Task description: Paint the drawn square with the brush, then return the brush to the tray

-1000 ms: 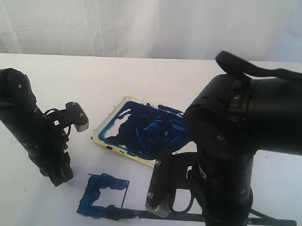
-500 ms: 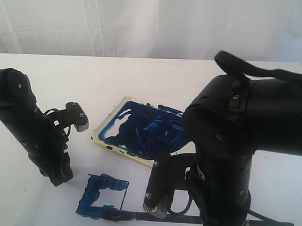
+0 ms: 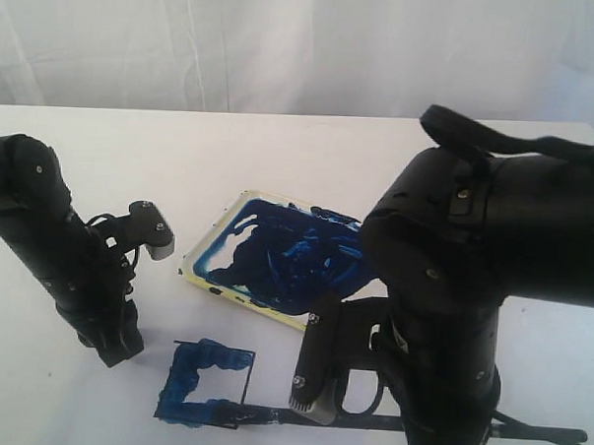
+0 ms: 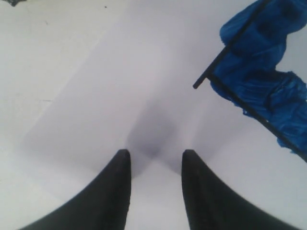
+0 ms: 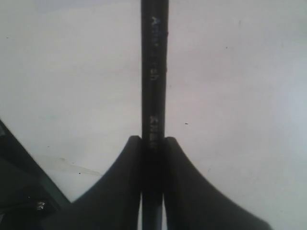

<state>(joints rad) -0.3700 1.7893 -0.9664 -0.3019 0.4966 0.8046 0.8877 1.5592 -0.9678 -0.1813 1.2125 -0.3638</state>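
The drawn square (image 3: 209, 384) lies near the front of the table, its left and near sides smeared blue, its inside still white. The brush (image 3: 269, 414) lies almost flat along the near side, with its tip on the paint. My right gripper (image 5: 153, 141) is shut on the brush's black handle (image 5: 154, 72); in the exterior view the arm hides its fingers. My left gripper (image 3: 119, 348) rests just left of the square, open and empty (image 4: 156, 155), with the square's painted corner (image 4: 259, 72) close by. The tray (image 3: 199, 248), full of blue paint, sits behind the square.
The bulky right arm (image 3: 472, 279) overhangs the tray's right end and the front right of the table. The left arm (image 3: 50, 241) stands at the left edge. A white curtain hangs behind the table.
The brush tip slid slightly left along the square's near side, then came back a little right and up. The left arm has not moved.
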